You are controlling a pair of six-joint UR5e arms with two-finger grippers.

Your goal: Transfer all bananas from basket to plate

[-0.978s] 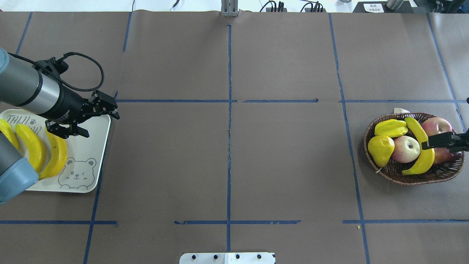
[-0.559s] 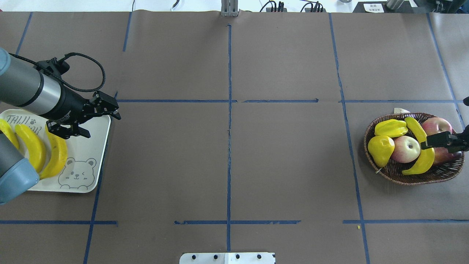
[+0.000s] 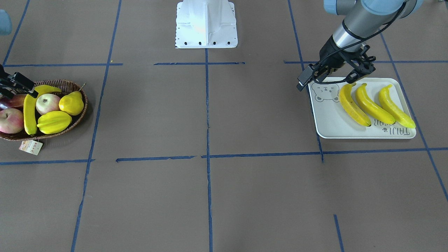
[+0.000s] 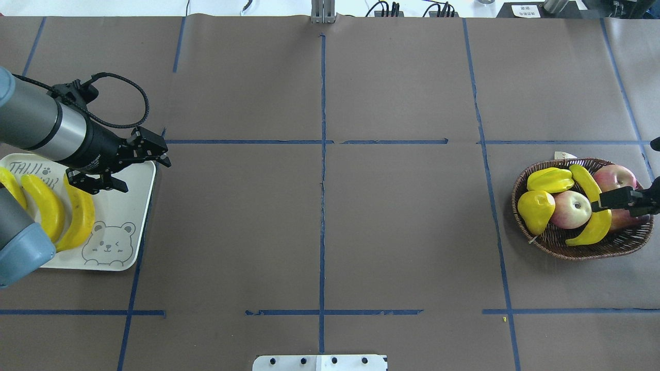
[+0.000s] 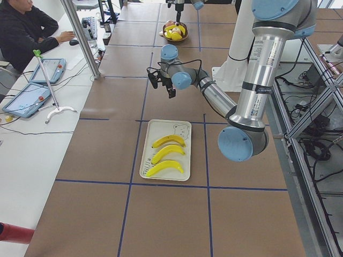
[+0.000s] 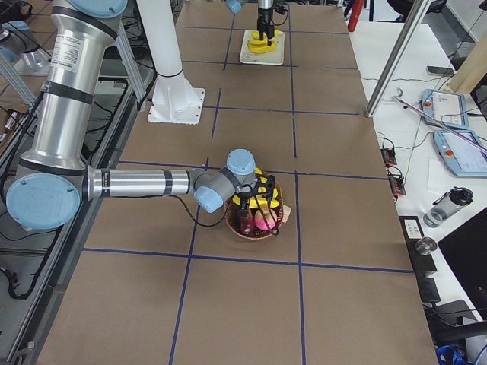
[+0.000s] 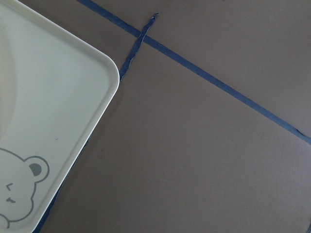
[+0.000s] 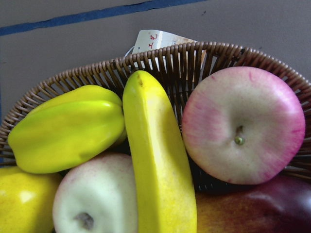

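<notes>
Three bananas [image 4: 80, 216] lie side by side on the white bear plate [image 4: 140, 198] at the table's left; they also show in the front view [image 3: 372, 104]. My left gripper [image 4: 147, 176] hovers open and empty over the plate's far right corner. The fourth banana [image 4: 598, 222] lies in the wicker basket [image 4: 582, 252] among other fruit, and fills the middle of the right wrist view [image 8: 160, 165]. My right gripper [image 6: 255, 204] is open just above the basket. One of its fingers [image 4: 616, 198] crosses the banana's middle. It holds nothing.
The basket also holds a starfruit [image 4: 550, 179], a pear [image 4: 535, 208], two apples [image 4: 571, 208] and a dark red fruit [image 4: 631, 219]. The robot base [image 3: 205, 24] stands at mid-table. An operator [image 5: 27, 27] sits beyond the far table edge.
The right gripper's finger has shifted slightly over the basket banana. The left gripper has stayed in place, still open.
</notes>
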